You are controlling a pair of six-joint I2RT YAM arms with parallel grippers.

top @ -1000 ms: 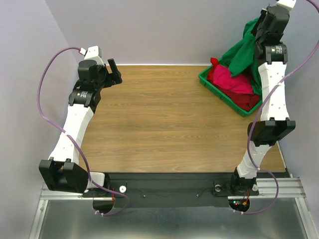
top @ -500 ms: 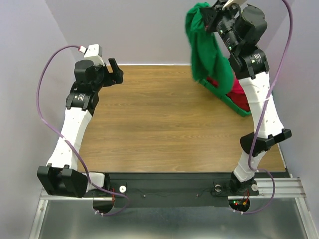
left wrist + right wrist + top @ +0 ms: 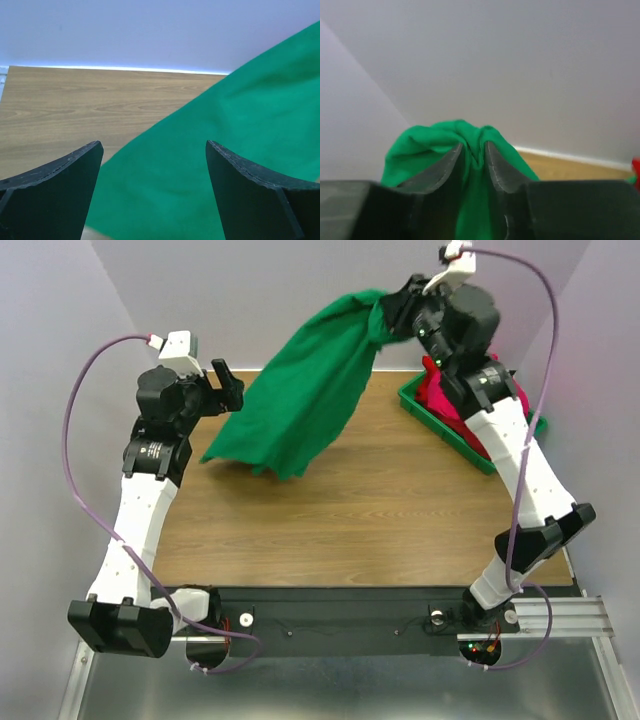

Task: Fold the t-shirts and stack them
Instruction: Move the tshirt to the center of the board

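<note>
My right gripper [image 3: 385,312] is shut on a bunch of the green t-shirt [image 3: 300,400] and holds it high over the back of the table. The shirt streams out to the left and down, its lower edge above the table's left half. In the right wrist view the fingers [image 3: 492,165] pinch the green cloth [image 3: 425,142]. My left gripper [image 3: 228,385] is open and empty at the back left, beside the shirt's lower edge; the green shirt [image 3: 240,130] fills its view past the fingers. The pink t-shirt [image 3: 440,400] and the red t-shirt [image 3: 478,432] lie in the bin.
A green plastic bin [image 3: 440,425] stands at the table's back right corner, under my right arm. The wooden table [image 3: 360,510] meets grey walls at the back and both sides. A black rail runs along the near edge.
My right gripper swung left from above the bin, carrying the green shirt. The shirt came fully out of the bin and now flares out leftward toward my left gripper.
</note>
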